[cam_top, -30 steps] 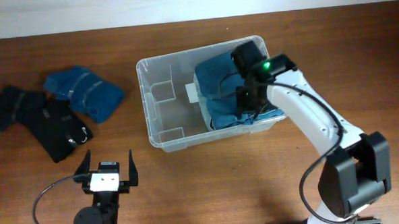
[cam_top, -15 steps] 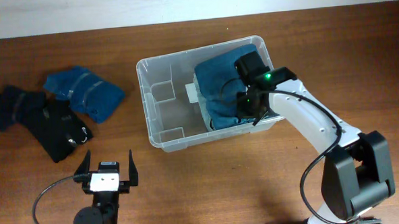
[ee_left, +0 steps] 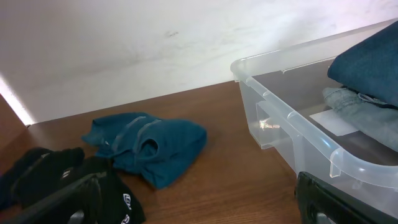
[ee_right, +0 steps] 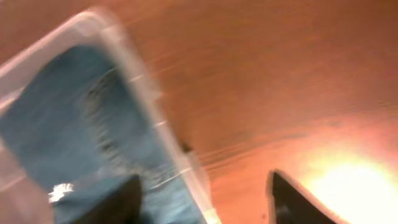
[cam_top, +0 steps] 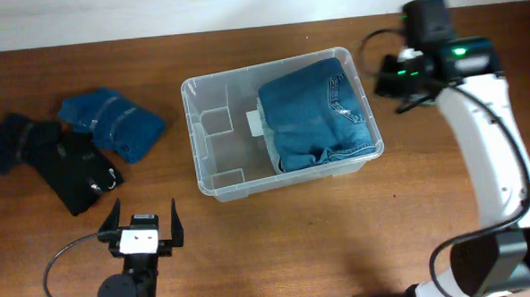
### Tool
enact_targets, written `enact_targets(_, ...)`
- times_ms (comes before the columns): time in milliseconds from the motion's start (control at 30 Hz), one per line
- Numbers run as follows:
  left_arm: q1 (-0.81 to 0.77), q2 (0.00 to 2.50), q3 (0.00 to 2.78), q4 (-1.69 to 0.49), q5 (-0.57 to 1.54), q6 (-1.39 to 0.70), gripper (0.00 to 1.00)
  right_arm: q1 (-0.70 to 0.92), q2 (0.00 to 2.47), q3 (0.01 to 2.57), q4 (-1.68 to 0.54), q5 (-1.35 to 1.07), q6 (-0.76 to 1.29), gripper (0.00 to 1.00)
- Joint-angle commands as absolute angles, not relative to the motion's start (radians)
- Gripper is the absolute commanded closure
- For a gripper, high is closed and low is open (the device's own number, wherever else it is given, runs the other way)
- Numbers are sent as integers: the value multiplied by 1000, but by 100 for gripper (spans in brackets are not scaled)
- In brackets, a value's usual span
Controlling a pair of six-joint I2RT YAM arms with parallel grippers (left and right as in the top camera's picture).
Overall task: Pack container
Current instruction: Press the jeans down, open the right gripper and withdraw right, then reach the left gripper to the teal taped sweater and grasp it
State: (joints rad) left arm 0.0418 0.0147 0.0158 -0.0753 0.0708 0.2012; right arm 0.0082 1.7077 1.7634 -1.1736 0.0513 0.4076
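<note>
Container (cam_top: 193, 134) mid-table, folded jeans (cam_top: 313, 111) filling its right half.
Right gripper (ee_right: 205, 180) hovered outside its right rim, fingers apart, empty; left gripper (cam_top: 144, 206) sat spread too. Next, the blue garment (cam_top: 112, 124) would likely want a pinch at its bunched middle, bound for the free left half.

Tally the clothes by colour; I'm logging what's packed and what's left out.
Blue: 2 (folded jeans in the container, one bundle on the table)
Black: 1 (heap on the table, possibly more than one piece)
Total: 3
</note>
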Motion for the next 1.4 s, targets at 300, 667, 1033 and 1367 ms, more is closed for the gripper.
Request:
enact_targets(300,49,7,9,-76,60,192,1,-315,1812,1766,-1209,63,426,1)
enact_targets(667,49,7,9,-76,60,192,1,-362,1813,1766,-1208,63,426,1)
enact_targets(1033,49,80,80,68,2,-35,1,-361,1813,1766,-1208,63,426,2)
enact_targets(1367,92,706,593,-33,107,-35,1,-361,1813,1766,-1208,63,426,1)
